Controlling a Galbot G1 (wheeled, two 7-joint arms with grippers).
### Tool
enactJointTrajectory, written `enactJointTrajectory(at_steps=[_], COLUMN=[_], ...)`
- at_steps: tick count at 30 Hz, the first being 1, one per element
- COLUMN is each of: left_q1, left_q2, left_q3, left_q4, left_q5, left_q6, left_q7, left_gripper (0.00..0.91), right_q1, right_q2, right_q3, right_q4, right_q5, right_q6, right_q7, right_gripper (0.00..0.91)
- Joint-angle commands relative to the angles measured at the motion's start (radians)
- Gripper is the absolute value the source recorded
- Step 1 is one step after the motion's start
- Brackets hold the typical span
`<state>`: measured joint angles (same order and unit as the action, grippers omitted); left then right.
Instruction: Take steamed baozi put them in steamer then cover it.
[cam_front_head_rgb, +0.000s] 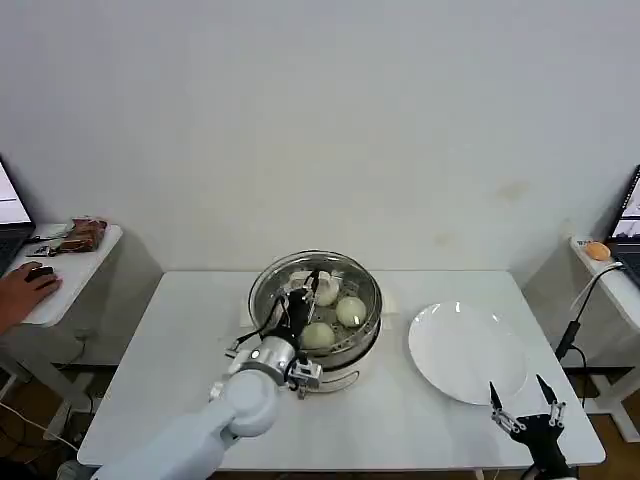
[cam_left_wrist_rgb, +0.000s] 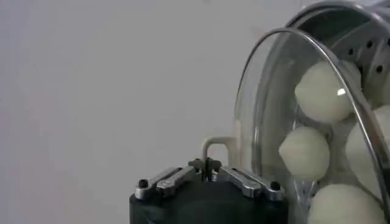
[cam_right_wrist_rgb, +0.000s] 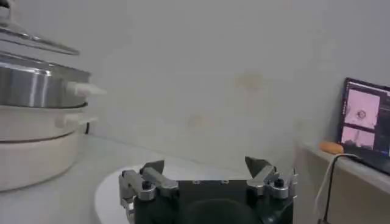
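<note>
Left gripper (cam_front_head_rgb: 312, 283): positioned over the steamer (cam_front_head_rgb: 262, 300) on the table (cam_front_head_rgb: 180, 330). In the left wrist view its jaws are pressed together on the white handle (cam_left_wrist_rgb: 214, 146) of the cover (cam_left_wrist_rgb: 268, 91), so the cover is held by that handle.

Cover: the glass sits directly beyond the closed jaws and appears tilted against the steamer rim in the left wrist view. In the right wrist view a metal-rimmed edge shows slightly above the steel wall with a thin gap between them. Judgement: the cover is not yet fully seated, though the head view does not settle this.

Steamed baozi (cam_front_head_rgb: 351, 311): several lie inside the steamer, behind the glass on the far side from the left jaws. The plate (cam_front_head_rgb: 465, 350) carries none. Judgement: loading is complete.

Right gripper (cam_front_head_rgb: 526, 418): parked at the near table edge, jaws spread wide with nothing between them; the plate lies just ahead of them and the steamer well off to one side.

Step in hand: covering the steamer, the last stage of the task.

Next move, as judged: lower the cover level until its rim meets the steamer all round, then part the left jaws and lift clear of the handle. Risk: release while tilted may leave the cover askew.
</note>
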<state>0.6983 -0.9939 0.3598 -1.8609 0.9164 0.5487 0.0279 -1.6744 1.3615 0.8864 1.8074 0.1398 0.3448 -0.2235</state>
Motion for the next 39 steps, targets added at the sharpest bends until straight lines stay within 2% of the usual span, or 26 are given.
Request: enactJointTrajectory(at_steps=[1, 39], left_q1=[-0.008, -0.029], left_q2=[-0.019, -0.051], left_q3=[0.028, 0.046], left_q4=[0.015, 0.069], left_q5=[0.017, 0.045], left_q6=[0.016, 0.025], left_q7=[0.004, 0.013], left_gripper=[0.000, 0.000], right_q1=[0.003, 0.004], right_q2=[0.000, 0.008], right_q3=[0.000, 0.002], right_q4=[-0.004, -0.019], right_q5=[0.000, -0.003], right_q6=[0.001, 0.015], right_q7=[0.000, -0.001], right_gripper=[0.907, 0.907])
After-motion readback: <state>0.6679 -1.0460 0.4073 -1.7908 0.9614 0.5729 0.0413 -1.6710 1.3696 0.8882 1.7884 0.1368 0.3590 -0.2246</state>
